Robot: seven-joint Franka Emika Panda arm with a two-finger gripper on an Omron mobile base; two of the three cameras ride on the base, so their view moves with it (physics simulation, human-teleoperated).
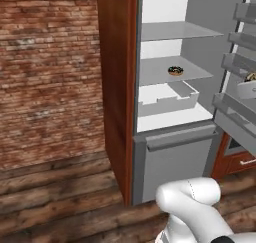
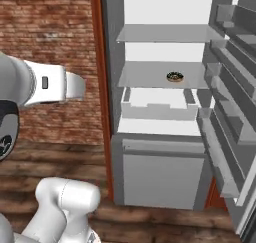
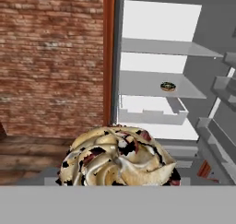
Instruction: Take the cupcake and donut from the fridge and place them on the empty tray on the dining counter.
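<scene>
You have the cupcake (image 3: pixel 117 156) right at the gripper: in the hand view its swirled cream top with dark flecks sits close under the camera at the bottom, between where the fingertips would rise, though the fingertips themselves are hidden behind it. The gripper looks to be pinching the cupcake, with its jaws held apart by the cake's width, but you cannot see the contact itself. The fridge (image 1: pixel 165 157) stands open ahead of you, beside a brick wall (image 1: pixel 50 72) and a red-brown side panel (image 1: pixel 117 87). The donut (image 1: pixel 175 70) lies alone on the second shelf (image 1: pixel 155 72), near its middle, well apart from the cupcake; the right base view (image 2: pixel 175 77) and the hand view (image 3: pixel 168 86) show it in that same spot. Below that shelf sits a white drawer (image 1: pixel 167 99), and the open door (image 2: pixel 230 112) with its bins swings out on the right. The floor (image 1: pixel 55 197) is wooden planks.
</scene>
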